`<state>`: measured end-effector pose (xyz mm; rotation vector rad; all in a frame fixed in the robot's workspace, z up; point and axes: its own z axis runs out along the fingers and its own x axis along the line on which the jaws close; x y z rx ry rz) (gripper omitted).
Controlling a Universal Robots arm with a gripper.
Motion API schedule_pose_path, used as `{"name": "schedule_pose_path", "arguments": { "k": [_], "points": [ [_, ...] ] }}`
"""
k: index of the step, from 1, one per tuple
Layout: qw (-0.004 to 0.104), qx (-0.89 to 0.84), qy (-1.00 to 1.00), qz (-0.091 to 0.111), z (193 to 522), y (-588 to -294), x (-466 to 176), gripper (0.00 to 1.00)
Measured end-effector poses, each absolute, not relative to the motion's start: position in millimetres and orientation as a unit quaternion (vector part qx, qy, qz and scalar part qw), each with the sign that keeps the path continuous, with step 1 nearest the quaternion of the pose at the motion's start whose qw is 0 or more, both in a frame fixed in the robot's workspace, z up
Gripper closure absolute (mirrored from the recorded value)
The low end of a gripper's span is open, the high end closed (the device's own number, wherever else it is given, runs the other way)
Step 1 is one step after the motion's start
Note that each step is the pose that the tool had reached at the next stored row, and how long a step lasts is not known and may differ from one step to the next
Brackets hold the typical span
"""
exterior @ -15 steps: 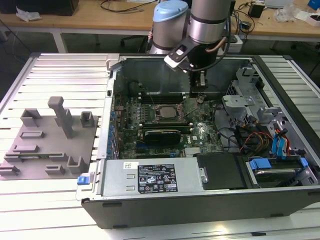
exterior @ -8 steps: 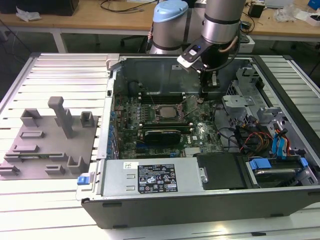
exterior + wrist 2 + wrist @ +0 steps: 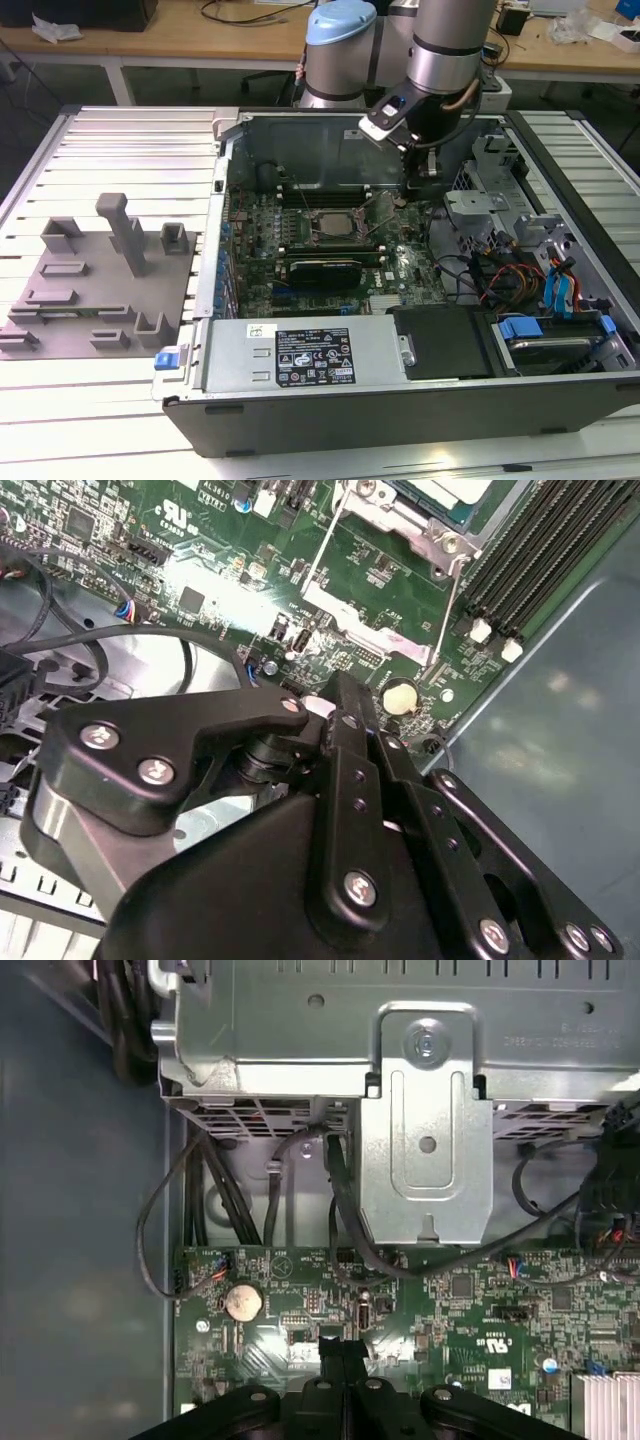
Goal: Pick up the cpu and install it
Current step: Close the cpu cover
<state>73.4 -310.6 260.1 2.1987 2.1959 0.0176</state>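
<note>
Over the motherboard (image 3: 470,1300) inside the case (image 3: 300,410) | arm (image 3: 445,50) angled downward | end effector (image 3: 336,1348) closed, empty

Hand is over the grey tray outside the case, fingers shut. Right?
Not quite. The hand is inside the open case, above the board to the exterior view's right of the socket, not over the grey tray. The exterior view shows this. The fingers are shut, as you said.
</note>
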Motion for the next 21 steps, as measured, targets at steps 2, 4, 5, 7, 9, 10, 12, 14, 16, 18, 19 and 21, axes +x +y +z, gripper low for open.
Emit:
{"name": "schedule_pose_path", "arguments": {
  "k": [2, 4, 5, 7, 9, 10, 12, 14, 16, 18, 19, 21],
  "points": [
    [0.017, 0.707, 0.707, 0.006, 258, -311, 74, 0.89],
    [0.017, 0.707, 0.706, 0.006, 251, -311, 75, 0.89],
    [0.017, 0.707, 0.706, 0.006, 250, -311, 75, 0.89],
    [0.017, 0.707, 0.707, 0.006, 246, -311, 75, 0.89],
    [0.017, 0.707, 0.707, 0.006, 246, -311, 75, 0.89],
    [0.017, 0.707, 0.707, 0.006, 246, -311, 75, 0.89],
    [0.01, 0.707, 0.707, -0.001, 246, -311, 75, 0.89],
    [0.003, 0.707, 0.707, -0.009, 246, -311, 75, 0.89],
    [0.003, 0.707, 0.707, -0.009, 246, -311, 75, 0.89],
    [-0.001, 0.707, 0.707, -0.012, 245, -311, 76, 0.89],
    [-0.005, 0.707, 0.707, -0.017, 245, -311, 76, 0.89],
    [-0.007, 0.707, 0.707, -0.019, 245, -311, 76, 0.89]
  ]
}}
